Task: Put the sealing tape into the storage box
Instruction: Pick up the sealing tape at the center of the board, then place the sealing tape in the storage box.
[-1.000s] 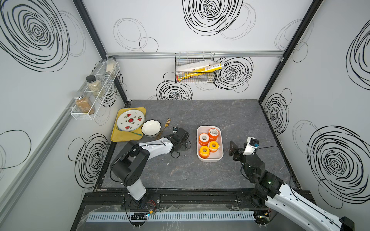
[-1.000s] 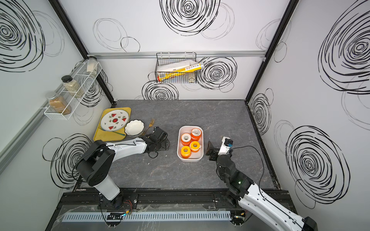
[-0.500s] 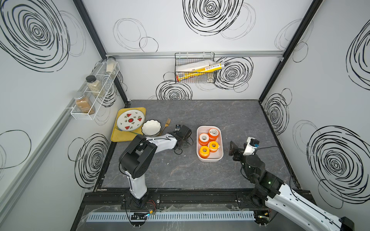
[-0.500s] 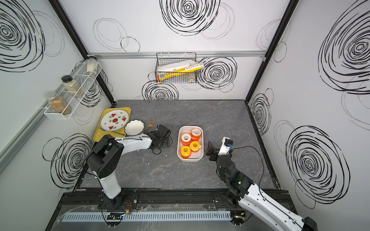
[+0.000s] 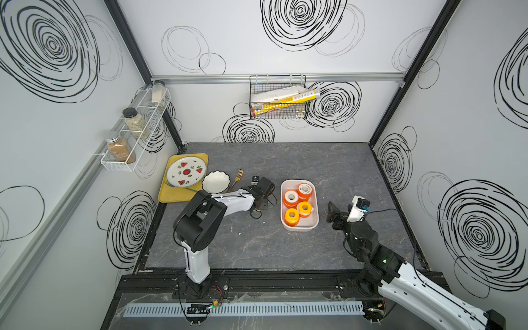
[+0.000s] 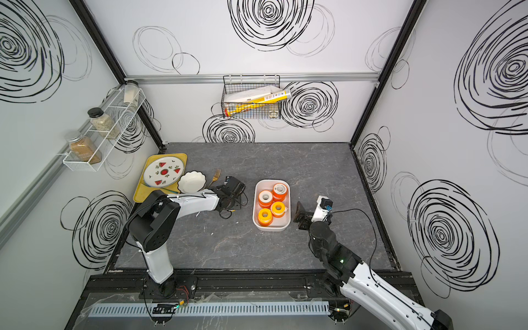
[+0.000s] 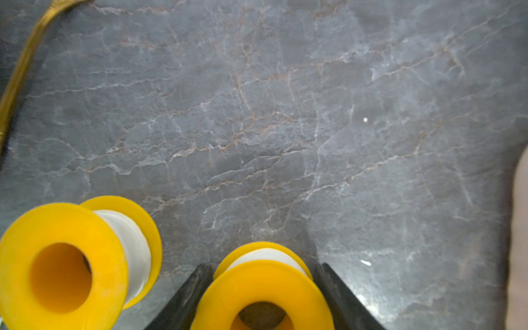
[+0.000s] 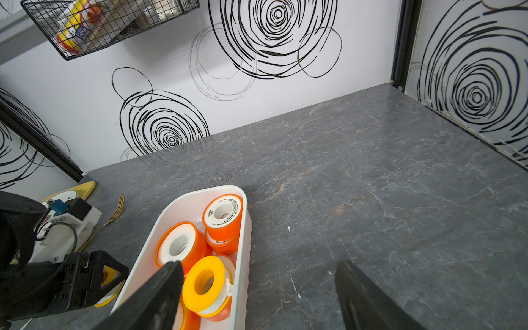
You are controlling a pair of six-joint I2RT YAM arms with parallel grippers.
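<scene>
Left end effector [image 7: 263, 266] straddles a yellow spool [image 7: 263, 285] of sealing tape on the counter, left of the storage box [image 5: 300, 227]. Can't tell if it has bitten. Seat both fingers on the flange rims, squeeze evenly, then lift straight up (second loose spool [image 7: 63, 265] sits close beside). Count: two spools loose, four showing in the box mid-counter. Right end effector [image 8: 258, 265] is released and empty, by the box's right wall.
</scene>
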